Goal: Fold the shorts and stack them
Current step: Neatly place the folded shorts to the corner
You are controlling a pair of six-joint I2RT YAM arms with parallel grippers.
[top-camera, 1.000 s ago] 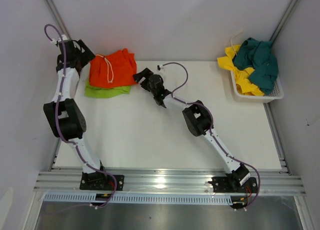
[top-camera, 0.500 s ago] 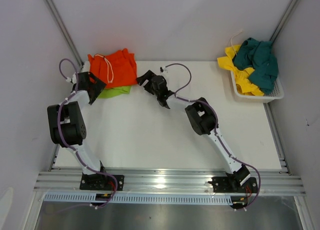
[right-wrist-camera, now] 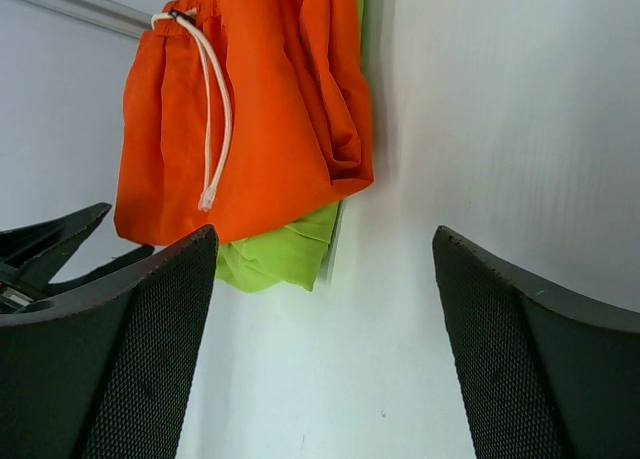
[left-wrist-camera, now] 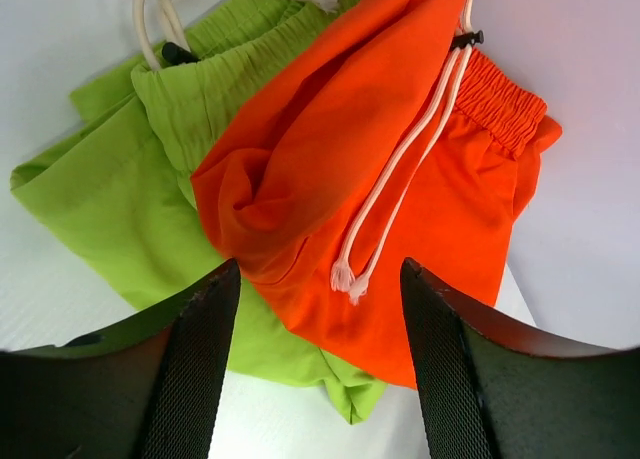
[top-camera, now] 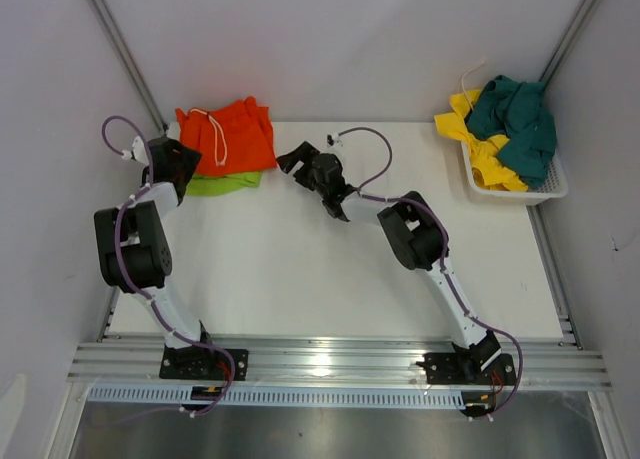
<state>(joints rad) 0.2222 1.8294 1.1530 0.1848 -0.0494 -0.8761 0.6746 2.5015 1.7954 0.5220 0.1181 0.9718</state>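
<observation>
orange shorts [top-camera: 228, 134] lie on green shorts [top-camera: 225, 184] at the surface's [top-camera: 300, 279] far left. yellow shorts [top-camera: 480, 151] and teal shorts [top-camera: 520, 119] fill the basket [top-camera: 548, 190]. our left hand [left-wrist-camera: 318, 279] and right hand [right-wrist-camera: 325, 234] gape empty. the cloth looks soft, light and floppy, so we'd pinch the waistband.

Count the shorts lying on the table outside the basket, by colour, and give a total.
Orange shorts: 1
Green shorts: 1
Total: 2
</observation>
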